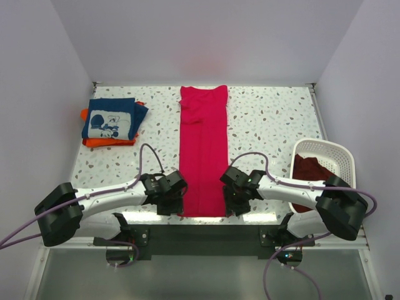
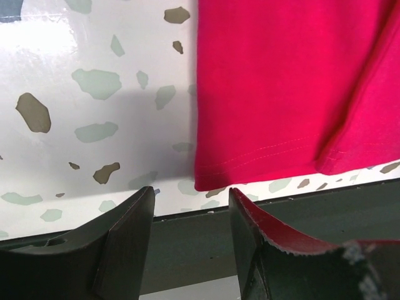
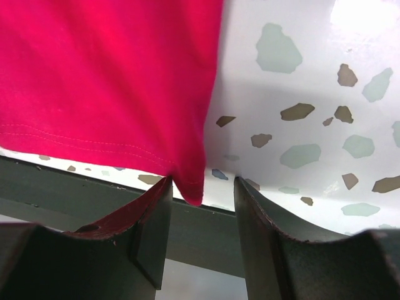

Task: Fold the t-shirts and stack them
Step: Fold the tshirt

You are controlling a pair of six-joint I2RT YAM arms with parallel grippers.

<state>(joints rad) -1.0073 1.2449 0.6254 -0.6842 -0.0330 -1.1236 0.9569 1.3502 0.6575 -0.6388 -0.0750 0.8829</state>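
Note:
A crimson-pink t-shirt (image 1: 204, 150) lies folded into a long narrow strip down the middle of the table, hem at the near edge. My left gripper (image 1: 170, 201) is open at the hem's left corner (image 2: 212, 181), which lies just beyond its fingers (image 2: 128, 225). My right gripper (image 1: 236, 201) is open at the hem's right corner (image 3: 192, 187), which hangs between its fingers (image 3: 153, 212). A folded navy t-shirt with white print (image 1: 112, 117) lies on a folded orange one (image 1: 106, 142) at the far left. A dark maroon t-shirt (image 1: 312, 172) lies in the basket.
A white plastic laundry basket (image 1: 337, 156) stands at the right edge of the table. The table's near edge (image 2: 300, 194) runs right under both grippers. White walls close in the back and sides.

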